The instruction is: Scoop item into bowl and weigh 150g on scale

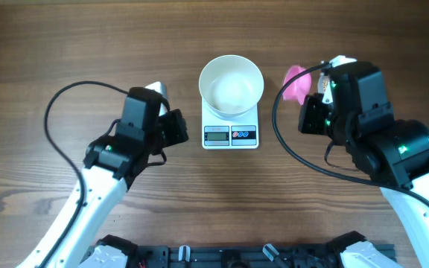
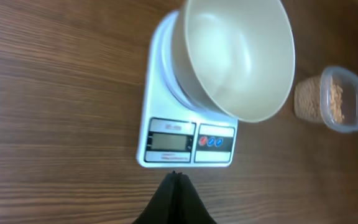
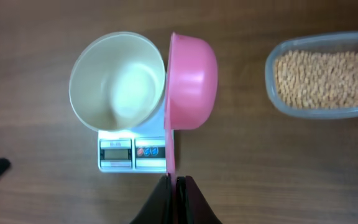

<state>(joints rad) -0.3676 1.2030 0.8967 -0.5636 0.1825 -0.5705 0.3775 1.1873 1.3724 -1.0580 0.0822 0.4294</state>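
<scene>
Right gripper [image 3: 178, 186] pinched on handle of pink scoop [image 3: 194, 81]. Scoop turned on edge, seen just beside bowl [image 3: 114, 81]. Left gripper [image 2: 174, 186] pressed together, near front edge of scale [image 2: 188, 142]. Bowl seated on scale. Beans [image 3: 322, 78] contained in clear tub [image 3: 271, 74], right of scale, apart from scoop.

Bowl [image 1: 232, 84] on the scale [image 1: 230, 135], beans [image 3: 322, 79] off to my right.
The round white bowl sits upright on the flat white square scale and covers most of its top, its inside bare. The scale's grey display and dark button panel (small red and blue buttons) face me, the digits too small to read. The beans, small, round and pale tan, lie loose in a clear tub [image 3: 272, 68] on the table, right of the scale and apart from it.
</scene>
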